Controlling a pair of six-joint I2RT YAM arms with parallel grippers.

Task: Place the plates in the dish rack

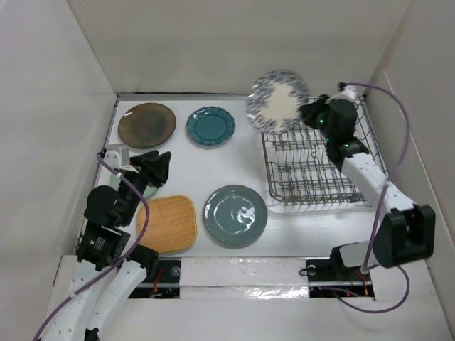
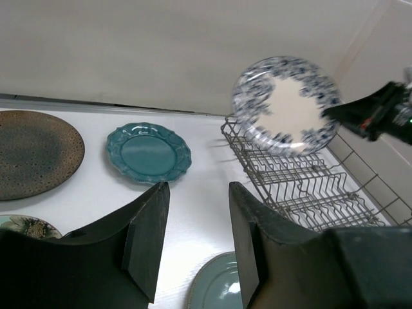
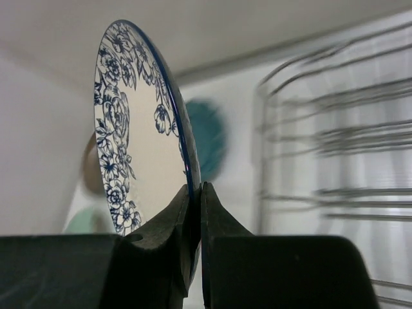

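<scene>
My right gripper (image 1: 307, 112) is shut on the rim of the white plate with blue floral pattern (image 1: 277, 101) and holds it upright in the air above the far left corner of the wire dish rack (image 1: 316, 193). In the right wrist view the fingers (image 3: 195, 190) pinch the plate's edge (image 3: 138, 129). No plates stand in the rack. On the table lie the dark brown plate (image 1: 146, 125), teal scalloped plate (image 1: 210, 127), grey-blue plate (image 1: 235, 214) and tan woven plate (image 1: 167, 224). My left gripper (image 2: 198, 187) is open and empty, hovering above the table's left side.
White walls close in the table at the back and both sides. A patterned greenish plate (image 2: 26, 226) lies partly under my left arm. The rack (image 2: 290, 174) stands against the right wall.
</scene>
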